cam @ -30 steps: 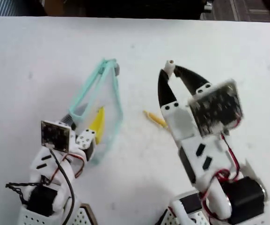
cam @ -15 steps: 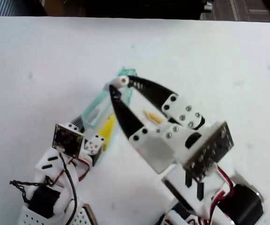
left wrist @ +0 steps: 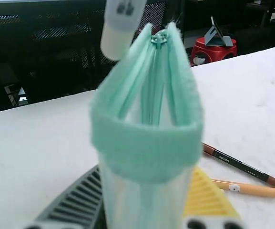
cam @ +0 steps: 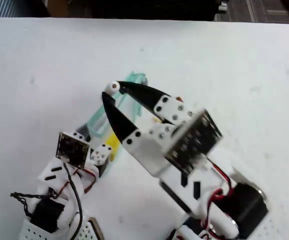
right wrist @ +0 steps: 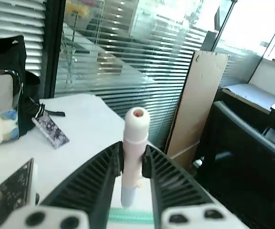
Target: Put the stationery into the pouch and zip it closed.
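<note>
Mint-green fabric borders the pouch (left wrist: 147,143), which has clear sides and stands on its edge on the white table (cam: 224,60), in front of the left arm. The left gripper (cam: 100,135) is closed on the near end of the pouch: in the left wrist view a dark ribbed finger (left wrist: 75,205) lies against one side and a yellow wedge-shaped piece (left wrist: 206,193) against the other. The mouth of the pouch is open by a narrow gap, and its two zip edges run away from the gripper and meet at the zip slider (left wrist: 158,38) at the far end. The right gripper (right wrist: 133,150) is clamped on a white pen (right wrist: 132,138), with its black ribbed fingers (right wrist: 94,183) pressed on both sides of the barrel and the rounded cap pointing up (the cap has a small red spot on its end). In the high view the right arm lies across the table toward the left arm, and the fingertips with the pen are beside the open pouch. From the left wrist view the lower end of the pen hangs just to the left of the far part of the mouth, near the slider; I cannot tell whether it touches the fabric. On the table beside the pouch lie a brown pencil (left wrist: 242,167) and an orange pencil (left wrist: 254,190), close together and outside the pouch.
</note>
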You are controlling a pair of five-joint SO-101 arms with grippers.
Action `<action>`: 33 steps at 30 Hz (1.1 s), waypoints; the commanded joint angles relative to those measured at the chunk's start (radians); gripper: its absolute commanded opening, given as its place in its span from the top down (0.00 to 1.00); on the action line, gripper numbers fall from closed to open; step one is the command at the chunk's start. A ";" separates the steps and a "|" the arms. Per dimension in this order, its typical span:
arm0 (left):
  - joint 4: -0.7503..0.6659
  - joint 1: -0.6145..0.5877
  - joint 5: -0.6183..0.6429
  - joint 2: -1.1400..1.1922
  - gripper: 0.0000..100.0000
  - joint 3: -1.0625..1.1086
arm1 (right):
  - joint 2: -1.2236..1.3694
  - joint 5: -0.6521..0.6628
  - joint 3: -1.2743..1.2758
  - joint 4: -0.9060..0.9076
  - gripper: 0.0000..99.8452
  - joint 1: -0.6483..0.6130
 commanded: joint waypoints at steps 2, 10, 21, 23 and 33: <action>0.002 0.012 -0.006 -0.004 0.83 -0.012 | -0.036 -0.008 -0.121 0.071 0.98 -0.005; 0.002 0.012 -0.006 -0.004 0.83 -0.012 | 0.030 -0.008 -0.135 0.171 0.98 -0.005; 0.002 0.012 -0.005 -0.004 0.83 -0.012 | 0.196 -0.006 -0.135 0.174 0.98 -0.007; 0.002 0.012 -0.005 -0.004 0.83 -0.012 | 0.225 -0.003 -0.135 0.174 0.98 -0.007; 0.002 0.012 -0.008 -0.004 0.83 -0.012 | 0.278 -0.006 -0.135 0.205 0.98 -0.002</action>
